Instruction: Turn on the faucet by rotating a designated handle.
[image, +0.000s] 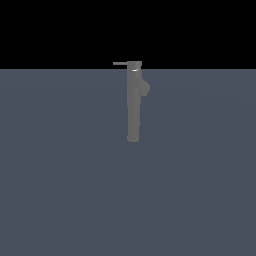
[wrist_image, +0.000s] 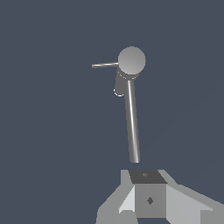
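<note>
My gripper (wrist_image: 148, 199) hangs well short of the faucet (wrist_image: 132, 122); whether my fingers are apart, I cannot tell. Its handle (wrist_image: 105, 65) juts sideways from the cap ahead: thin, stiff, probably slick. I'd push near its free tip.

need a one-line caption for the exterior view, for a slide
Tall dull-grey cylindrical faucet standing on a blue-grey floor, thin flat grey lever handle pointing to the exterior view's left; no arm in view.

End effector (wrist_image: 148, 197) cut off at wrist view's edge; fingertips seen there, absent from exterior view.
</note>
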